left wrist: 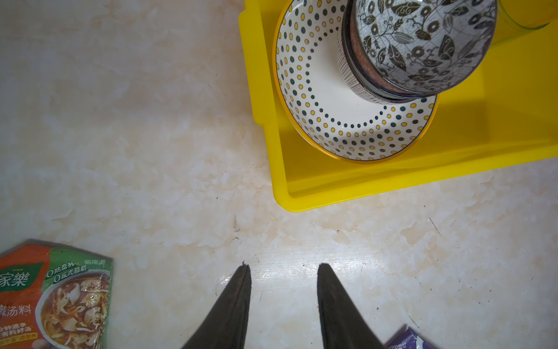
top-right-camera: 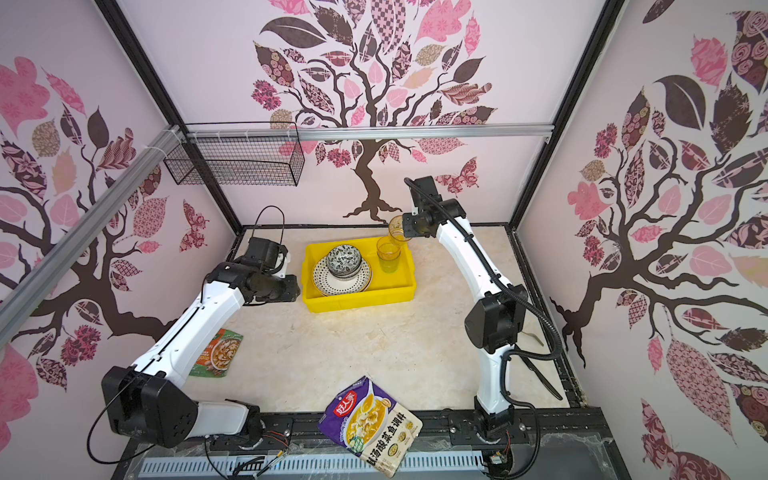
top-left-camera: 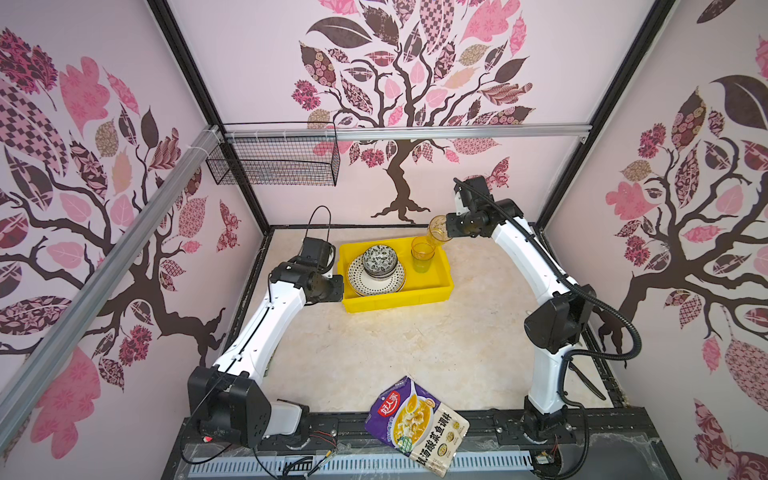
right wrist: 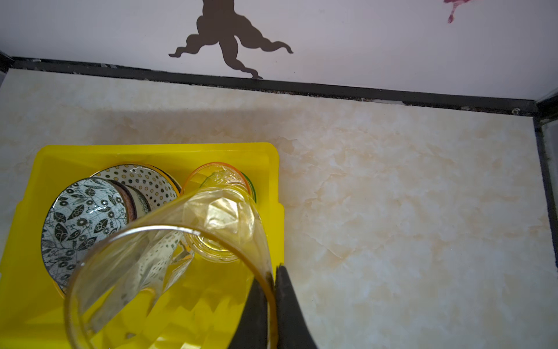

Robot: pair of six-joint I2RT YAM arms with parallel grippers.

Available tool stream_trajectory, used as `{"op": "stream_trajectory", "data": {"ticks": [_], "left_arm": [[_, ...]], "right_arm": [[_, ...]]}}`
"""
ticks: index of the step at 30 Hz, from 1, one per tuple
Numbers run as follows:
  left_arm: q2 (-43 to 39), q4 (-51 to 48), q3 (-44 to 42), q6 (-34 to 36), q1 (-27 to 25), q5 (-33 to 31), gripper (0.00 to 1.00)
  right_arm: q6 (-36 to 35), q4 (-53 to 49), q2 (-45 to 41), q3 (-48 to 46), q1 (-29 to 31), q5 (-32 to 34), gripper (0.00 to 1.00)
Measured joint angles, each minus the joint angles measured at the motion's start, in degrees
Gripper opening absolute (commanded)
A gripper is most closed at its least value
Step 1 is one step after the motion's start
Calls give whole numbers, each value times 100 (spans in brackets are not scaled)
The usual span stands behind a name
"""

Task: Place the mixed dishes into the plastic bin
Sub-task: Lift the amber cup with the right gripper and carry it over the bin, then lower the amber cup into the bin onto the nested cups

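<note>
The yellow plastic bin (top-left-camera: 395,301) (top-right-camera: 359,301) stands at the back middle of the table. In it lies a stack of plates topped by a dotted plate (top-left-camera: 359,279) (left wrist: 332,121), with stacked bowls (top-left-camera: 379,258) (right wrist: 81,217) on top. Nested tumblers (top-left-camera: 422,257) (right wrist: 220,181) stand upright beside them in the bin. My right gripper (right wrist: 273,276) is shut on the rim of an amber tumbler (top-left-camera: 438,229) (right wrist: 169,256), held tilted above the bin's far right corner. My left gripper (left wrist: 283,267) is open over bare table just left of the bin, with nothing between its fingers.
A purple food pouch (top-left-camera: 415,424) lies at the table's front edge. A green-orange seasoning packet (top-right-camera: 218,353) (left wrist: 54,296) lies at the left under the left arm. A black wire basket (top-left-camera: 274,162) hangs on the back wall. A dark utensil (top-left-camera: 586,380) lies along the right edge.
</note>
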Motion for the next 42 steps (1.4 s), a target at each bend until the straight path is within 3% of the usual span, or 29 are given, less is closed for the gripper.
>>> {"op": "stream_trajectory", "data": {"ticks": [12,42], "left_arm": [[15,0,0,9,0,-90,41],[221,0,2,24,2,-92,41]], "right_arm": [[-109,-297,463,647,153,66,0],[-229,-323,1139,671,229,166,0]]}}
